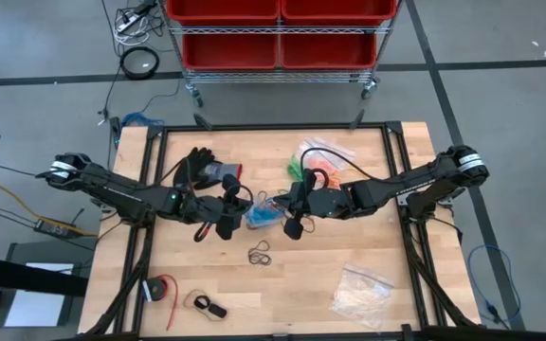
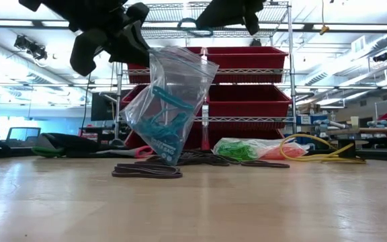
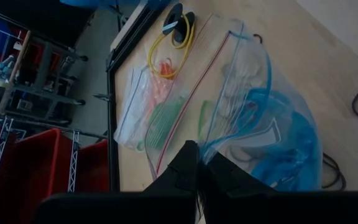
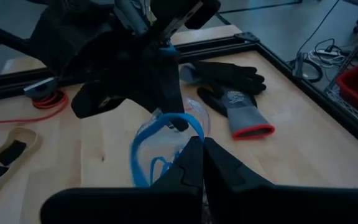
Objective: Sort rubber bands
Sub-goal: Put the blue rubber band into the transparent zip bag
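The left gripper (image 1: 224, 220) is pinching shut on the clear bag (image 2: 168, 107) of blue rubber bands (image 2: 163, 115), lifting it above the table (image 1: 368, 237); the right gripper is holding a loose blue rubber band above it

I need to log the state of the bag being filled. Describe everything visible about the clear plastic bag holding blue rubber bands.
The clear zip-top plastic bag of blue rubber bands is thin, glossy and crumpled, with a tangle of blue loops in its lower part. It hangs tilted at the table's middle, its lower corner touching the wooden tabletop beside a pile of black rubber bands. The left end effector is shut on its upper edge; the right end effector is shut on a loose blue rubber band above the bag.
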{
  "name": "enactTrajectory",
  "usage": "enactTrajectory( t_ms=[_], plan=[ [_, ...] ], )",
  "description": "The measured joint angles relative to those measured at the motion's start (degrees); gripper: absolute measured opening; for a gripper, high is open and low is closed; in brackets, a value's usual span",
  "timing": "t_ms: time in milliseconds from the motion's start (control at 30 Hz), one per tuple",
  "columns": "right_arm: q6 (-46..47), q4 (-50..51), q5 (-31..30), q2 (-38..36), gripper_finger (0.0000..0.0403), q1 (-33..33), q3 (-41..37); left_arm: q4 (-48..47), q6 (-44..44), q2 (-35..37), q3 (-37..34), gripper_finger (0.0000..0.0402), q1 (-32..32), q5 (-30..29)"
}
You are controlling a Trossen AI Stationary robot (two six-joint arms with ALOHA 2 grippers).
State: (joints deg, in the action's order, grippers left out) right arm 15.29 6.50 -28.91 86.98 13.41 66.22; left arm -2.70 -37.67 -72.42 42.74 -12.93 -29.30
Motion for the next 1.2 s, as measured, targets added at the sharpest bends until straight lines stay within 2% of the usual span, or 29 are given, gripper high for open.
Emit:
enactTrajectory(
  t_ms=[200, 700, 900, 1200],
  plan=[
    [0.1, -0.3, 0.0, 0.4, 0.0, 0.0, 0.0, 0.2, 0.0, 0.0, 0.0, 0.0012, 0.0, 0.0],
    [0.0, -4.4, 1.3, 7.8, 0.0, -1.4, 0.0, 1.4, 0.0, 0.0, -0.1, 0.0012, 0.0, 0.0],
    [0.4, -6.4, 6.0, 10.0, 0.0, -2.6, 0.1, 1.7, 0.0, 0.0, 0.0, 0.0012, 0.0, 0.0],
    [0.9, -6.8, 9.2, 15.2, 0.0, -4.2, 3.2, 2.1, 0.0, 0.1, -0.1, 0.0012, 0.0, 0.0]
  ],
)
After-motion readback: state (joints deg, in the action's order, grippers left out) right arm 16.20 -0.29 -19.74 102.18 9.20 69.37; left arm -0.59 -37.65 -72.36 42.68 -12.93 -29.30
